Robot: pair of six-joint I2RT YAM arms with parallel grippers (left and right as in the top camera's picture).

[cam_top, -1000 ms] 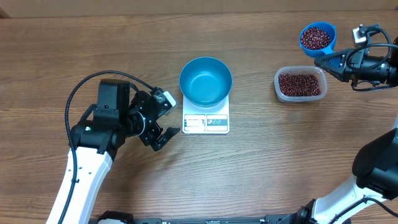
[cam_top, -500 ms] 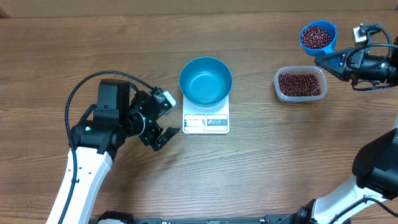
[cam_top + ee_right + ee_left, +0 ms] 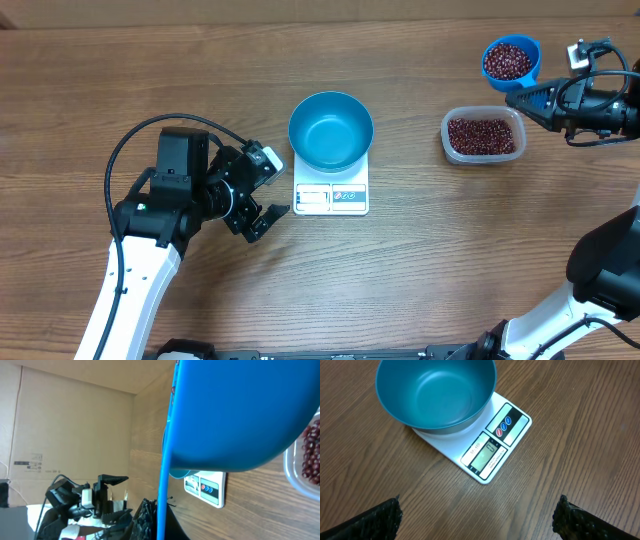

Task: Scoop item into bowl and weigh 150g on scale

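Overhead, the right gripper (image 3: 513,97) is clenched on the handle of a blue scoop (image 3: 535,70) heaped with beans (image 3: 508,60), and a clear tub (image 3: 446,135) of more beans lies just beside its fingers. The left gripper (image 3: 272,188) is spread wide, grasping nothing. Just ahead of its fingertips sits the scale (image 3: 331,199), with the teal bowl (image 3: 331,130) standing on it.

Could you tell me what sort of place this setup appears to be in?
Probably a robotics test bench, not a kitchen: two robot arms flank a wood-grain table, a teal bowl sits on a small scale, and a cardboard panel stands behind.
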